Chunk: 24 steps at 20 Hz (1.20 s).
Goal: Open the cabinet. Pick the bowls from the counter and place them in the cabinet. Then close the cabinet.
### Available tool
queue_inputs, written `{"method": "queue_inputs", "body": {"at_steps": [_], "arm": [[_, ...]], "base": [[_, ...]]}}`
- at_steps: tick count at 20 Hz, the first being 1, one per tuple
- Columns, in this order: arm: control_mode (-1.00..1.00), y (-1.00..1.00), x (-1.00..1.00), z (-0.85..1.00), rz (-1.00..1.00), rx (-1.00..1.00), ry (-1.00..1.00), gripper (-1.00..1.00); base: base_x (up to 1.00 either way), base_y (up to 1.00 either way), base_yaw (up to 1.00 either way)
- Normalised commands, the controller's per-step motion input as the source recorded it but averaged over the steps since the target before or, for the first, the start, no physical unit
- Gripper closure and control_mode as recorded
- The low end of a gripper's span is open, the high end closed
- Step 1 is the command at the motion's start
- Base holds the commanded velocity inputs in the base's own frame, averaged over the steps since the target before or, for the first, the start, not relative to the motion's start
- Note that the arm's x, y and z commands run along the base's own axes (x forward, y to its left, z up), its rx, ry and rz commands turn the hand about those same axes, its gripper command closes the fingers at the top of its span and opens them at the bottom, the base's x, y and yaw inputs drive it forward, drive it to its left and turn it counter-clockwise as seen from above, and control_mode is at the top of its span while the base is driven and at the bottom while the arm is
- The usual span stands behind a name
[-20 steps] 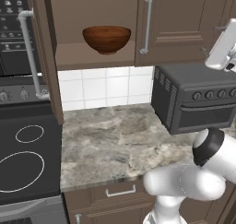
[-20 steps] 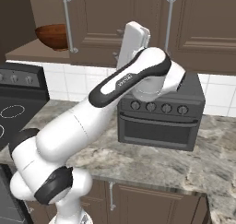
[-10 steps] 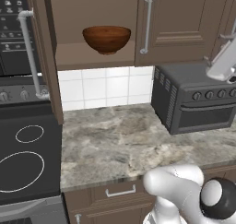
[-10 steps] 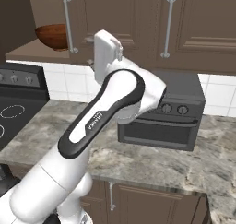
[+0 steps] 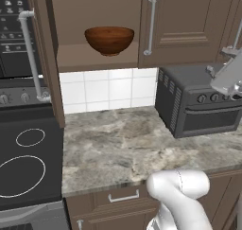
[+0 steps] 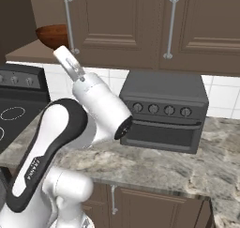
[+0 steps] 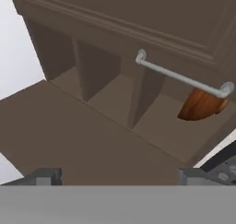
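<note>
Claw [image 7: 115, 174] open, empty, apparently facing cabinet [image 7: 138, 15], wooden bowl [image 5: 109, 39] shelved inside.

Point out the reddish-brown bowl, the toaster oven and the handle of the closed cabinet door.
Reddish-brown bowl [image 5: 109, 39]: left base view, on its outer wall.
Toaster oven [image 6: 165, 130]: right base view, on its front door.
Closed door's handle [image 5: 151, 25]: left base view, mid-bar.

one bowl [image 5: 109, 39], one toaster oven [image 5: 198, 99], three cabinet handles [image 5: 150, 24]
</note>
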Motion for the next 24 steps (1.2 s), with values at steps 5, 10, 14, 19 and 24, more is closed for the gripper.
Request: {"method": "queue_inputs", "body": {"at_steps": [5,10,14,19,24], "arm": [[-1.0,0.41,-0.43,0.0,-0.39,-0.01,-0.15,-1.0],[-1.0,0.56,-0.55,0.0,-0.36,0.0,-0.11,-1.0],[-1.0,0.57,-0.52,0.0,-0.35,0.0,-0.12,-1.0],[-1.0,0.68,-0.41,-0.02,-0.31,0.0,-0.11,-1.0],[-1.0,0.99,-0.25,-0.27,-0.26,0.0,-0.12,-1.0]], "base": [[0.0,0.0,0.0],[0.0,0.0,0.0],[0.0,0.0,0.0],[0.0,0.0,0.0],[0.0,0.0,0.0]]}}
